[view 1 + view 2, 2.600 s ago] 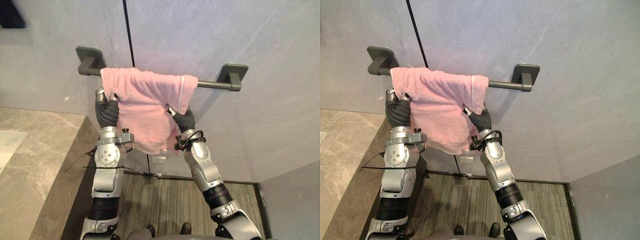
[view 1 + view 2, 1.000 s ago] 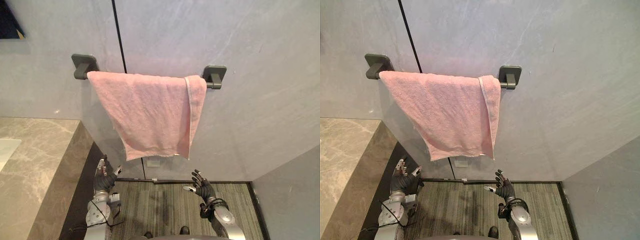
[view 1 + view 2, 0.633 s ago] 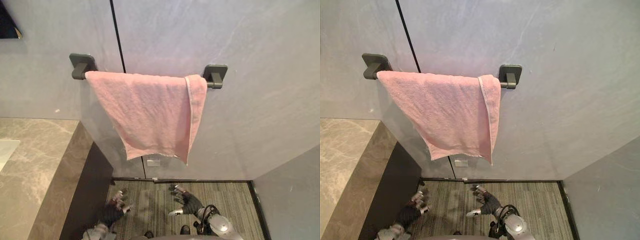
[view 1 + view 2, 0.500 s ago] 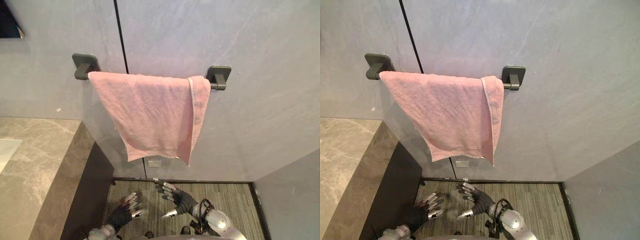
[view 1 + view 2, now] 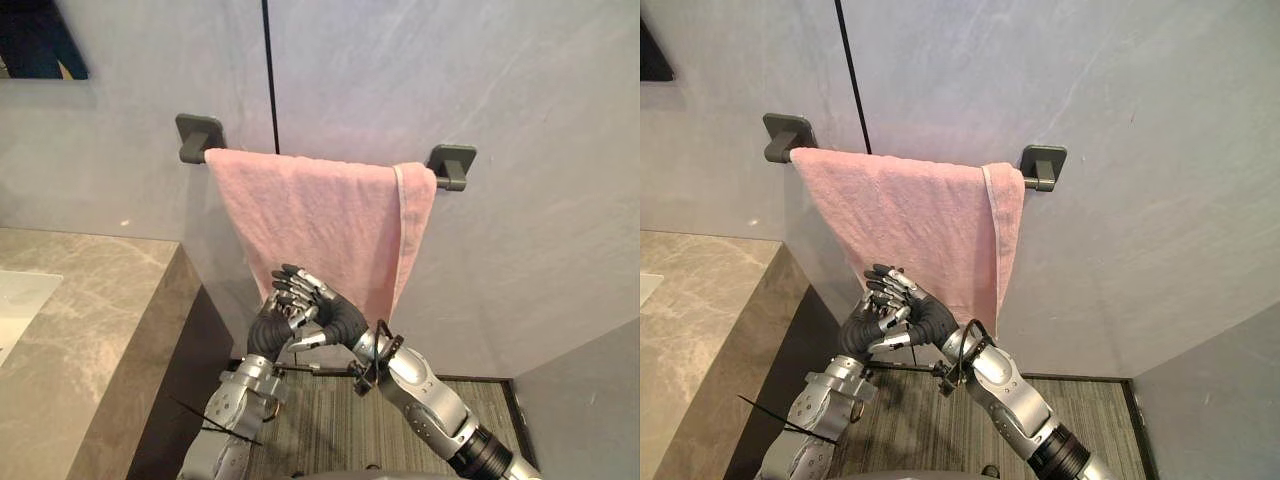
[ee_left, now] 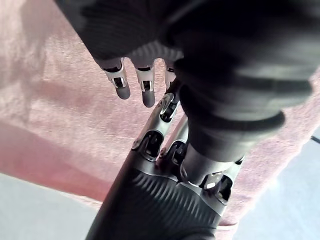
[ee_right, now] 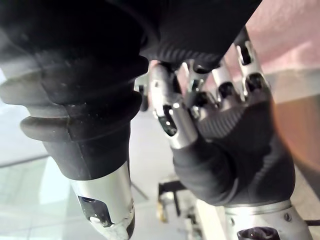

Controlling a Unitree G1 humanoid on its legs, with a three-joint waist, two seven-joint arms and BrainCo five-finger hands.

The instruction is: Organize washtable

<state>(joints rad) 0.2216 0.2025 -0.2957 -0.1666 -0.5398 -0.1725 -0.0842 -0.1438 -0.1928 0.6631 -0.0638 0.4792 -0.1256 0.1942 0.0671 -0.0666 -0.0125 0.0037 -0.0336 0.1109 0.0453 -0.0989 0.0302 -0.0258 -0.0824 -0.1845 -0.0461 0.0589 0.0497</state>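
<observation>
A pink towel [image 5: 320,215] hangs spread over the dark grey wall bar [image 5: 450,172], its right edge folded double. Both my hands are raised in front of the towel's lower part. My left hand [image 5: 268,330] and my right hand [image 5: 338,312] meet there, fingers straight and laid against each other, holding nothing. The wrist views show the two dark hand covers and silver fingers [image 6: 121,86] overlapping close against the pink towel [image 6: 55,120].
A marble countertop [image 5: 80,330] with a white basin edge [image 5: 15,300] runs along the left. A dark mirror corner [image 5: 40,40] sits at the top left. Grey carpet [image 5: 330,440] lies below, and a grey side wall [image 5: 580,400] closes the lower right.
Both hands have moved down from near the bar to in front of the towel's lower part and come together. The view has shifted slightly; the towel stays on the bar.
</observation>
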